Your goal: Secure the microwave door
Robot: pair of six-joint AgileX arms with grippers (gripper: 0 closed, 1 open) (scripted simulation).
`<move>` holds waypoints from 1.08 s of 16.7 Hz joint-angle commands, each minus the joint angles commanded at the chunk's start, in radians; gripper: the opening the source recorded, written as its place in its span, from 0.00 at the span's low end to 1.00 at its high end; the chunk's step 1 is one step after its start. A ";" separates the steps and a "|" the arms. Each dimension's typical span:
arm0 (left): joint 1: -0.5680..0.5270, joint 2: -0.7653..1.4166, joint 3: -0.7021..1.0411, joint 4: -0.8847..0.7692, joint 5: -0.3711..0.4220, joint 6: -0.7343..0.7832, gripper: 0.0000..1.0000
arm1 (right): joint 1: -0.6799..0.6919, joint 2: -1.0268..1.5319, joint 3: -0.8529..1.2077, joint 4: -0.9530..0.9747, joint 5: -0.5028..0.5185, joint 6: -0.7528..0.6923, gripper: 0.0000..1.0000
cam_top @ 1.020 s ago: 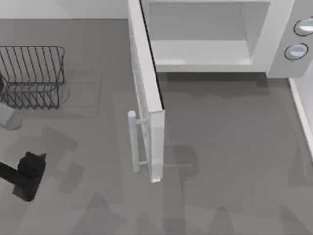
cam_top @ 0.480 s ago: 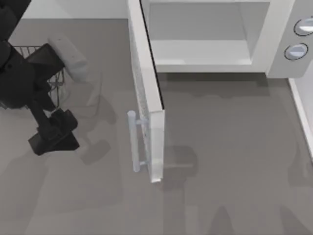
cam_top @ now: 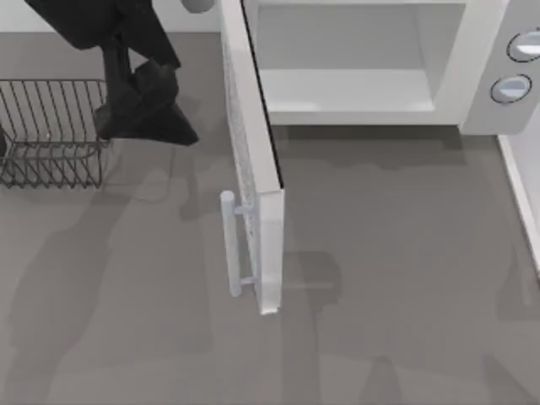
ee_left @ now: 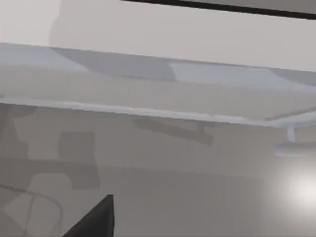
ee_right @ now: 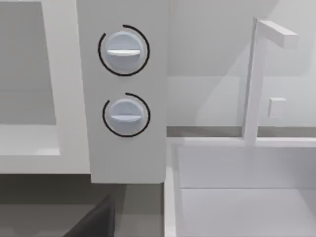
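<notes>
Large flat white microwave door [cam_top: 253,160] with slim pale-grey bar handle [cam_top: 229,243] standing wide open toward the near side, left gripper [cam_top: 145,114] far-left beside it, fingers' spread impossible to tell.

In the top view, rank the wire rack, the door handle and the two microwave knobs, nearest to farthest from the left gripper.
From the left gripper, top view:
1. Wire rack, just to its left.
2. Door handle, lower right, on the open microwave door.
3. Microwave knobs, far right edge; the two are too close to call.
</notes>
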 joint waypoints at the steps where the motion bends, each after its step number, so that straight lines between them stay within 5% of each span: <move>1: -0.004 0.014 0.037 -0.003 0.008 0.018 1.00 | 0.000 0.000 0.000 0.000 0.000 0.000 1.00; 10: -0.013 0.028 0.069 0.014 0.017 0.037 1.00 | 0.000 0.000 0.000 0.000 0.000 0.000 1.00; 18: -0.096 0.022 -0.199 0.312 -0.008 -0.047 1.00 | 0.000 0.000 0.000 0.000 0.000 0.000 1.00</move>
